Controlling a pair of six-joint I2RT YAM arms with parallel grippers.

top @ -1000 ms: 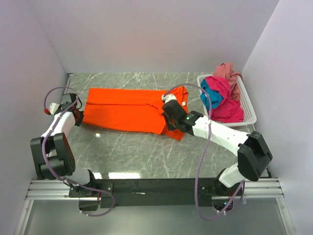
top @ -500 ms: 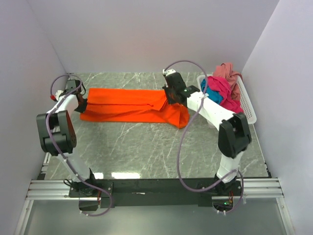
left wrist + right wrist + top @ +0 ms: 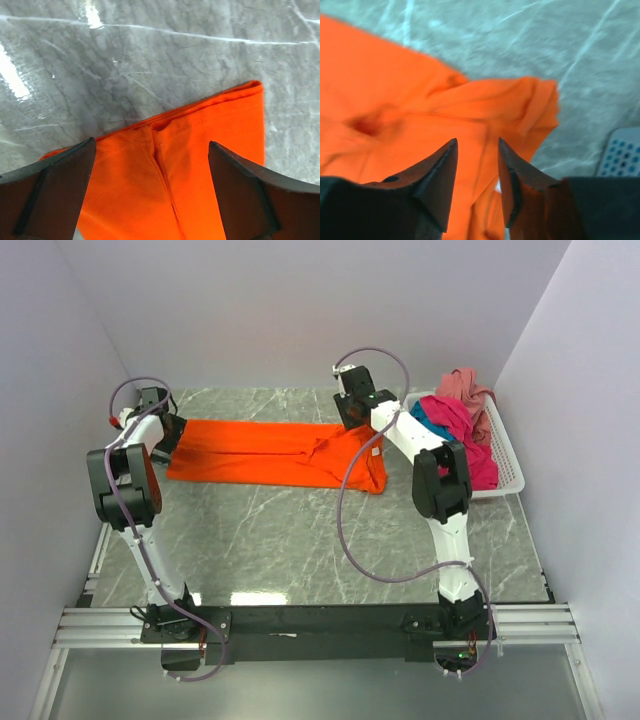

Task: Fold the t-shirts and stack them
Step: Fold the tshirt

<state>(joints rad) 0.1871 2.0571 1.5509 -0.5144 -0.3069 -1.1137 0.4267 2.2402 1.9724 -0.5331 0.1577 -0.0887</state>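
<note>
While the left end effector (image 3: pixel 151 145) gapes, the right end effector (image 3: pixel 477 142) (narrowly parted) overhangs the orange t-shirt (image 3: pixel 260 452).

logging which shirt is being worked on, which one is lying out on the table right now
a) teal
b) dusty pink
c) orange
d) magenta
c: the orange shirt lies spread in a long strip on the marble table, while the other shirts are heaped in the white basket.
</note>
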